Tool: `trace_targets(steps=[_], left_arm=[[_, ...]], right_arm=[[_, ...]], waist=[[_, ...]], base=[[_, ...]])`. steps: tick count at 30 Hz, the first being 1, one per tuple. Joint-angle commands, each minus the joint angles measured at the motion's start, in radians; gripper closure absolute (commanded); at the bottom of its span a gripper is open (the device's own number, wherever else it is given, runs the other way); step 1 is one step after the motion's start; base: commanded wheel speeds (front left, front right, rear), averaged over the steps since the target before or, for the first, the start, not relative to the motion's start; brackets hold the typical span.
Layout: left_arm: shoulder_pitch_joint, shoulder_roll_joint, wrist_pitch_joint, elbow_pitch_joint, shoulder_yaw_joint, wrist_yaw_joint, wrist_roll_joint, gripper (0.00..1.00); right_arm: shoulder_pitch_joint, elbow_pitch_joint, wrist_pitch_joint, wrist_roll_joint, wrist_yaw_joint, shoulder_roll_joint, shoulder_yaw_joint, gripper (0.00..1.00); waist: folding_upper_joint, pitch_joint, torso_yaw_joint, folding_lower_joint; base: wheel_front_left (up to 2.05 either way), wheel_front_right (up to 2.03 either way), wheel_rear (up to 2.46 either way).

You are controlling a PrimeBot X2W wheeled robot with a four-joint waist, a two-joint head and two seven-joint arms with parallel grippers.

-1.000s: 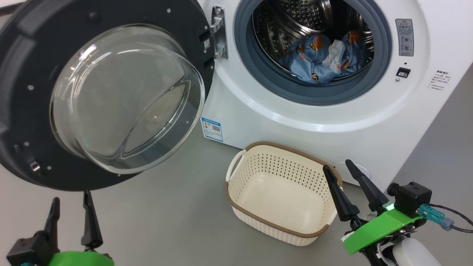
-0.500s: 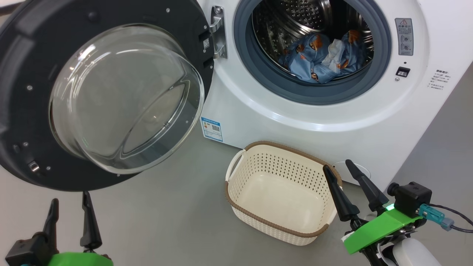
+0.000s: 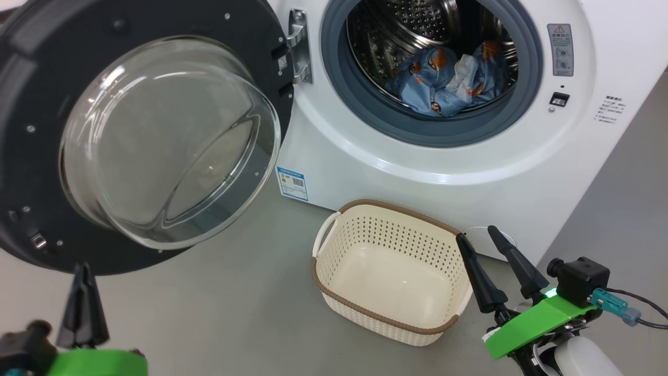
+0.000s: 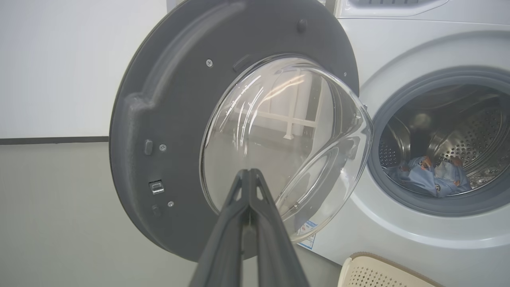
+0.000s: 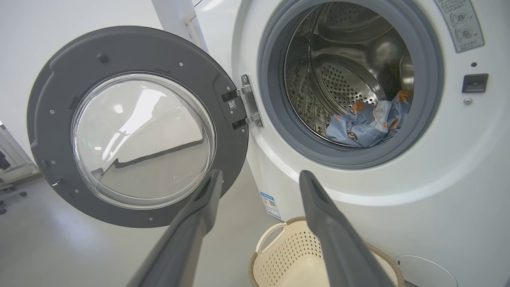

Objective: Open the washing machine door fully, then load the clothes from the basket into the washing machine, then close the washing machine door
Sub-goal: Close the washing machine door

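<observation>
Grey smooth floor (image 3: 235, 313) is carrying everything. On it the big white front-loading washing machine (image 3: 417, 177) is standing, and its large round black-rimmed door (image 3: 31, 78) is hanging wide open on a metal hinge (image 3: 298, 47) at the left of the opening. The door's bulging clear glass bowl window (image 3: 167, 141) is facing outward. Behind the grey rubber ring (image 3: 365, 109), inside the perforated steel drum (image 3: 412, 21), the light-blue bear-printed clothes (image 3: 433, 83) are lying in a heap, with a pale cream piece showing among them. A small blue label sticker (image 3: 292, 183) is sitting low on the machine's front. Just before the machine, the small rectangular cream plastic basket (image 3: 396, 208) with a brown rim is resting on the floor, its bare bottom showing. The right pincer (image 3: 475, 233) is hovering at the basket's right end, its fingers spread apart. The left pincer (image 3: 82, 269) is pointing up at the door's lower rim, its two dark fingers pressed together tip to tip.
</observation>
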Motion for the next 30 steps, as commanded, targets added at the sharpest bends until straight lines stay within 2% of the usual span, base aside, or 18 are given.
trace_targets(steps=[1,5,11,17,21,24,25,30], left_arm=[[-0.061,0.036,-0.006,-0.05,0.042,-0.007,-0.003,1.0],[-0.112,0.067,0.022,-0.111,0.063,-0.017,-0.047,1.0],[-0.205,0.144,0.099,-0.191,0.1,-0.035,-0.145,1.0],[-0.307,0.22,0.151,-0.191,0.175,-0.043,-0.275,1.0],[-0.383,0.261,0.198,-0.114,0.265,-0.046,-0.437,1.0],[-0.441,0.311,0.25,-0.006,0.348,-0.048,-0.572,1.0],[-0.441,0.311,0.25,-0.006,0.348,-0.048,-0.572,1.0],[-0.529,0.403,0.287,0.189,0.445,-0.051,-0.709,1.0]], right_arm=[[0.0,-0.024,-0.005,0.006,0.002,-0.003,0.02,0.0],[-0.001,-0.023,-0.005,0.005,0.002,-0.004,0.02,0.0],[-0.007,-0.022,-0.005,0.004,0.002,-0.01,0.026,0.0],[-0.014,-0.025,-0.005,0.0,0.002,-0.028,0.027,0.0],[-0.022,-0.026,-0.005,-0.003,0.002,-0.04,0.033,0.0],[-0.029,-0.027,-0.005,-0.004,0.002,-0.047,0.038,0.0],[-0.029,-0.027,-0.005,-0.004,0.002,-0.047,0.038,0.0],[-0.041,-0.028,-0.005,-0.004,0.002,-0.06,0.047,0.0]], waist=[[0.0,0.001,-0.007,0.0],[0.0,0.0,-0.022,0.0],[0.0,0.006,-0.06,0.0],[0.0,0.027,-0.103,0.0],[0.0,0.042,-0.13,0.0],[0.0,0.053,-0.151,0.0],[0.0,0.053,-0.151,0.0],[0.0,0.074,-0.179,0.0]], base=[[0.0,0.0,0.0],[0.0,0.0,0.0],[0.0,0.0,0.0],[0.0,0.0,0.0],[0.0,0.0,0.0],[0.0,0.0,0.0],[0.0,0.0,0.0],[0.0,0.0,0.0]])
